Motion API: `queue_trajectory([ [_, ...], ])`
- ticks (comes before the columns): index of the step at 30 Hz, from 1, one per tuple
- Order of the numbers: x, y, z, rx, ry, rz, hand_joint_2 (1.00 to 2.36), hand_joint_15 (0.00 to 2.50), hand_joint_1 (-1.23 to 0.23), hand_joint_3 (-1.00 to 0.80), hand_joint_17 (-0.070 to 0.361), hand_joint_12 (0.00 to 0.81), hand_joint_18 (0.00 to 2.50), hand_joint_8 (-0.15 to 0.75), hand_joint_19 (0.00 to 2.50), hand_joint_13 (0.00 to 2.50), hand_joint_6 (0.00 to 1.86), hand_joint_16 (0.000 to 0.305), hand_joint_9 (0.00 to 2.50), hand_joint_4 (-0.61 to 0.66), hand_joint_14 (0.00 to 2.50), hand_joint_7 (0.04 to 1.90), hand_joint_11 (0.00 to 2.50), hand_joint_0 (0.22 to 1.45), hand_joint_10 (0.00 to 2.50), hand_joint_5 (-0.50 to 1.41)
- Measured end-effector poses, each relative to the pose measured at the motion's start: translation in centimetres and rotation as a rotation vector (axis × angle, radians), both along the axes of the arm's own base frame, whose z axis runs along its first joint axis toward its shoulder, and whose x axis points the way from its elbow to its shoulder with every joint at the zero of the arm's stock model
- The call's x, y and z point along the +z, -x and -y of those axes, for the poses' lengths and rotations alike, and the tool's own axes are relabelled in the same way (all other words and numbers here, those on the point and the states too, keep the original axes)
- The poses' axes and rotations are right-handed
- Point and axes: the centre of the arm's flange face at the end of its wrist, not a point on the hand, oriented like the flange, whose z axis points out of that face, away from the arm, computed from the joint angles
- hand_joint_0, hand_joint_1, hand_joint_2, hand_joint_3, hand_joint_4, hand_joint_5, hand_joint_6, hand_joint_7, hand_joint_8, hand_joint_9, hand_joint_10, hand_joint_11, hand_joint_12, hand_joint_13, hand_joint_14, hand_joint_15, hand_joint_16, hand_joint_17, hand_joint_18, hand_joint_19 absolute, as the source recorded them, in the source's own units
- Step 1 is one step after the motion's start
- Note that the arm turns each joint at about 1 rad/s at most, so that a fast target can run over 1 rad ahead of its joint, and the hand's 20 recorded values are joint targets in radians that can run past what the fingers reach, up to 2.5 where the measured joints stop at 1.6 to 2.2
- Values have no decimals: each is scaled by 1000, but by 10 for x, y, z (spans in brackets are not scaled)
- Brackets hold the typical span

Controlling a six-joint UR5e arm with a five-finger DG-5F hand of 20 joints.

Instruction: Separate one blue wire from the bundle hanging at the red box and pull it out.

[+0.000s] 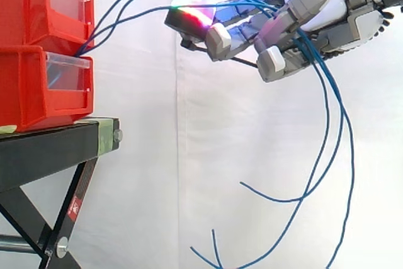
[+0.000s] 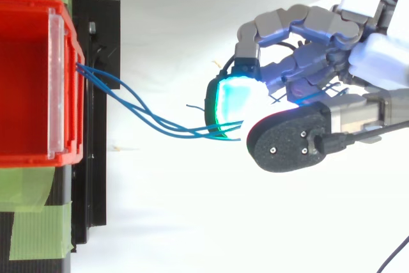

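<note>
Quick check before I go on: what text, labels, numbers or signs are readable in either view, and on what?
Red sticker on the black stand, on its leg: white mark, too small to read.
Red bins, blue wires, hand: no text visible.

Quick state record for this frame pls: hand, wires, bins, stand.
hand: fingers curled round the wires, level with the upper bin
blue wires: run from the front of the red bins to the hand; loose ends hang below it
separation: not yet, several strands sit in the grip together
red bins: two, stacked
black stand: carries the bins
</note>
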Motion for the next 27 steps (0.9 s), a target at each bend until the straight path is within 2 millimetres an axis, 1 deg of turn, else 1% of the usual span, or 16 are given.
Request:
queue_trajectory([
  [3, 0, 0, 0, 0, 0, 1, 1022, 381, -709, -271, 107, 301, 861, 265, 1173, 1105, 803, 48, 746, 122, 2500, 1088, 1501, 737, 11, -246],
  [6, 0, 0, 0, 0, 0, 1, 1022, 383, -745, -264, 106, 311, 847, 262, 1178, 1101, 805, 47, 733, 121, 2500, 1087, 1501, 746, 11, -249],
  [9, 0, 0, 0, 0, 0, 1, 1017, 399, -819, -322, 107, 308, 844, 262, 1173, 1086, 799, 47, 706, 112, 2500, 1098, 1516, 751, 10, -251],
  [13, 0, 0, 0, -1, 0, 0, 1011, 409, -861, -390, 106, 316, 843, 249, 1167, 1074, 795, 47, 669, 99, 2500, 1108, 1491, 758, 11, -254],
  [23, 0, -1, 0, 1, 0, 5, 1008, 407, -890, -418, 105, 318, 833, 248, 1172, 1049, 789, 47, 631, 87, 2500, 1131, 1480, 772, 12, -255],
  [24, 0, -1, 0, 1, 0, 6, 1009, 404, -893, -415, 105, 309, 833, 244, 1170, 1046, 790, 47, 625, 85, 2500, 1118, 1476, 773, 13, -255],
  [26, 1, -1, 0, 1, 0, 8, 1008, 406, -894, -415, 106, 319, 832, 243, 1173, 1048, 790, 47, 624, 84, 2500, 1117, 1480, 774, 12, -255],
  [27, 1, -1, 0, 1, 0, 9, 1009, 410, -889, -411, 106, 314, 838, 243, 1173, 1048, 789, 47, 625, 84, 2500, 1123, 1470, 757, 12, -255],
])
